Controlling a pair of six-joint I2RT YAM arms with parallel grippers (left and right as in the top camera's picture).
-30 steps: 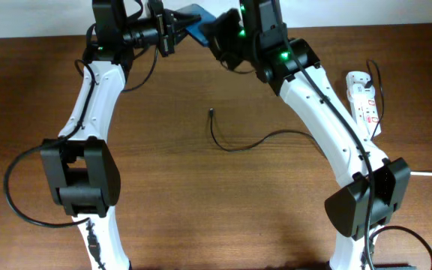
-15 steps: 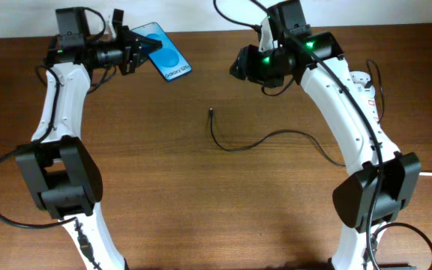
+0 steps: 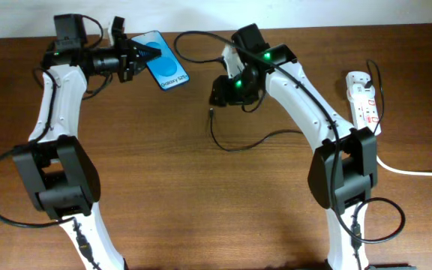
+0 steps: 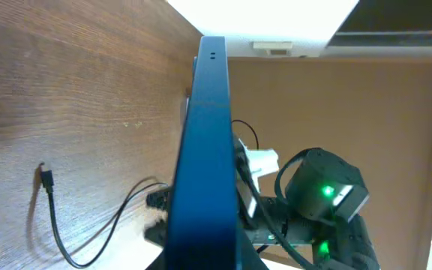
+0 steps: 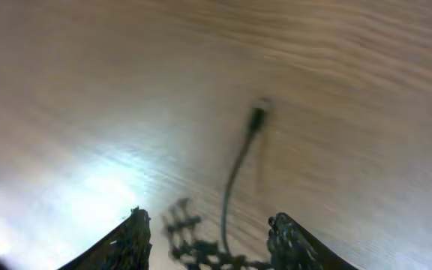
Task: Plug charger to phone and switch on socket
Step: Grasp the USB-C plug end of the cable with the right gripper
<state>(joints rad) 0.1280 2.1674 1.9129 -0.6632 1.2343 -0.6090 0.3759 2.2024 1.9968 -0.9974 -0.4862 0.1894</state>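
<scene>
Seen from overhead, the two white-and-black arms rise at the near edge of the brown wooden bench [image 3: 163, 195] and reach toward its far side, elbows bowed outward. Between them lies the long thin black charger cable [image 3: 235, 146]. It curls from under the right arm to its tiny plug tip [image 3: 211, 113], which rests free on the wood.

The right end effector [image 3: 220, 91] hangs just over that tip with its wrist bent down and green lights lit on the arm. Only the blurred right wrist view shows its state: the fingers [image 5: 136, 241] are partly open with nothing gripped, and the tip lies beyond them.

Well to the right is the white elongated power strip with red marks [image 3: 364, 97], whose printing is too small to read. Its thick white cord [image 3: 415, 171] trails off the bench.

Farthest away, the left end effector [image 3: 141, 56] points sideways, clamped on one end of the blue-framed smartphone with a bright blue screen [image 3: 163, 67]. The smartphone's white strip reads "Galaxy S25", and whether another character follows I cannot read surely. The left wrist view shows the smartphone [image 4: 201, 150] edge-on as a dark blue slab. It is held clear of the bench.
</scene>
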